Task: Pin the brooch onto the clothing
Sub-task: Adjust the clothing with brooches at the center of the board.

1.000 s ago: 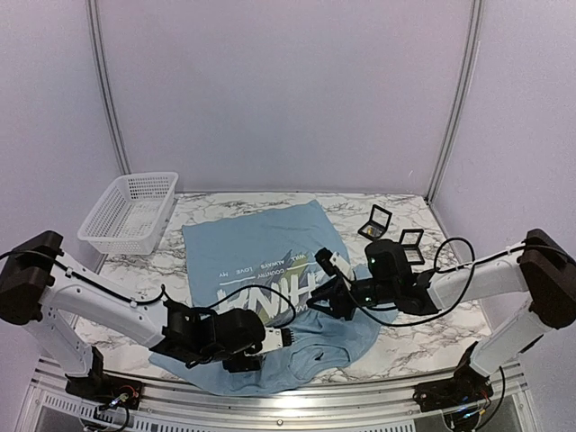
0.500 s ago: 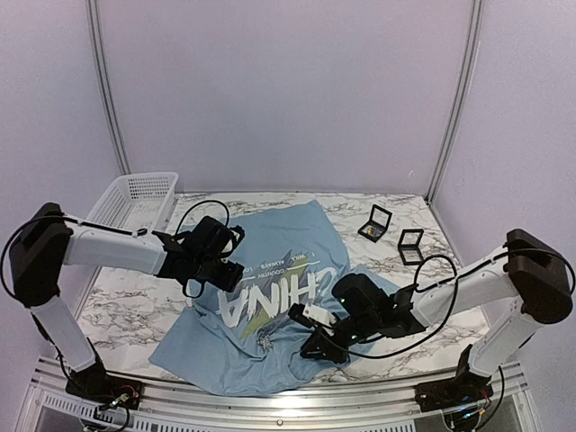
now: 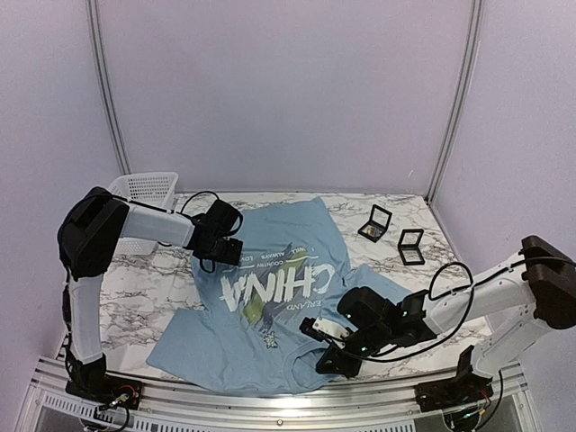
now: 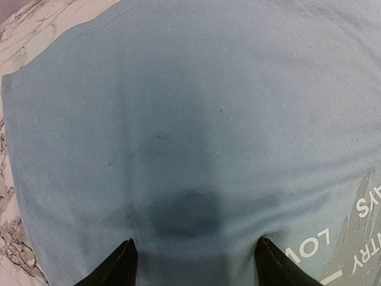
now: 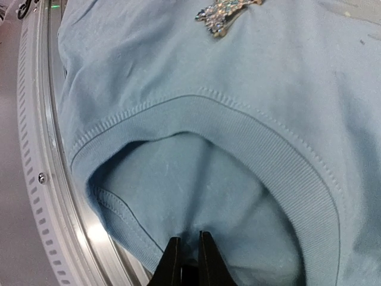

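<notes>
1. Jaws: right jaws pinch together on the neck edge of the shirt (image 5: pixel 297 89); left jaws stand apart over its blue cloth.
2. Sparkly brooch (image 5: pixel 226 15) lies on the shirt, near the neck.
3. White basket (image 3: pixel 148 184) and two open black cases (image 3: pixel 379 221) sit on the worktop (image 3: pixel 135 288); insides unclear.

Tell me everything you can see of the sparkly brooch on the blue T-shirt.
The small sparkly brooch is an irregular cluster of clear and pale blue stones in a gold-toned setting, cut off by the right wrist view's top edge. It lies on the front of the light blue T-shirt, between its ribbed collar and the printed lettering. Only fabric touches it. Whether its pin is through the cloth cannot be seen.
</notes>
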Motion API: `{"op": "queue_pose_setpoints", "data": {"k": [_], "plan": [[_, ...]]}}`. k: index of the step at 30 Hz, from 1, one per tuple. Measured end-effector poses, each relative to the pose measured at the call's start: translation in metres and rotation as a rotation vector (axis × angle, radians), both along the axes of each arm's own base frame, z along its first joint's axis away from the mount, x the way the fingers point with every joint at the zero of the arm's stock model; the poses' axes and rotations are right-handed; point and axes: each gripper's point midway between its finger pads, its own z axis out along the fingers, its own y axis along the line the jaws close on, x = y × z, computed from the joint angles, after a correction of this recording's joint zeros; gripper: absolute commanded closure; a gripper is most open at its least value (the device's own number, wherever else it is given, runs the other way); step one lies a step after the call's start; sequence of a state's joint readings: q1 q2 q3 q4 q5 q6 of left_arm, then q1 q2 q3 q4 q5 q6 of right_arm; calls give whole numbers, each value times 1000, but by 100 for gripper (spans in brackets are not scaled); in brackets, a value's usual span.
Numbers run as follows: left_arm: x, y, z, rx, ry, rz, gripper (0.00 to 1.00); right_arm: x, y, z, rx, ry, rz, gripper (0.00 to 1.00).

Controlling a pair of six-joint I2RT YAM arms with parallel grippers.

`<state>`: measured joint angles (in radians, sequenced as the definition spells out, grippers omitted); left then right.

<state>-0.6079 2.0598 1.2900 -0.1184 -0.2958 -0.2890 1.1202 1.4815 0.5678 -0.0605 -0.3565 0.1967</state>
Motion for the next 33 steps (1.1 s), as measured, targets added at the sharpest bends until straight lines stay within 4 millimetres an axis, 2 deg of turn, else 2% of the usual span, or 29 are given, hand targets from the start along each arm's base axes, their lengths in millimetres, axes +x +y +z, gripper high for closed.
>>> {"op": "queue_pose_setpoints", "data": {"k": [3, 6, 8, 10, 11, 12, 15, 16, 17, 20, 22, 25, 29, 31, 33], "plan": [[12, 0, 0, 4, -7, 10, 30, -4, -7, 2, -20, 22, -14, 84], [19, -1, 2, 21, -18, -2, 28, -9, -9, 11, -18, 43, -2, 83], [19, 0, 3, 42, -22, -19, 27, -5, -3, 23, -5, 39, 0, 79], [18, -1, 6, 65, -33, -45, 26, 13, 11, 47, 32, 13, -22, 76], [16, -1, 10, 78, -42, -56, 26, 29, 18, 62, 63, -11, -47, 75], [14, -1, 16, 91, -55, -65, 26, 54, 23, 80, 98, -52, -93, 75], [1, -2, 51, 105, -120, -92, 26, 156, 18, 122, 153, -215, -305, 75], [-8, -3, 66, 100, -146, -99, 26, 184, 19, 130, 149, -266, -349, 76], [-19, -6, 81, 89, -170, -109, 26, 218, 6, 131, 131, -300, -421, 77], [-60, -12, 110, 19, -214, -127, 28, 291, -9, 116, 49, -362, -524, 78], [-92, -14, 110, -26, -204, -139, 29, 325, -19, 94, -15, -376, -553, 79], [-138, -6, 75, -57, -115, -131, 31, 357, -32, 51, -119, -351, -562, 81], [-191, 15, 18, -24, 44, -101, 31, 381, -44, 13, -178, -315, -576, 81], [-209, 22, 2, -19, 94, -82, 32, 387, -47, 0, -200, -303, -572, 81], [-218, 24, -4, -39, 103, -50, 32, 401, -46, 2, -197, -319, -574, 81]]}}
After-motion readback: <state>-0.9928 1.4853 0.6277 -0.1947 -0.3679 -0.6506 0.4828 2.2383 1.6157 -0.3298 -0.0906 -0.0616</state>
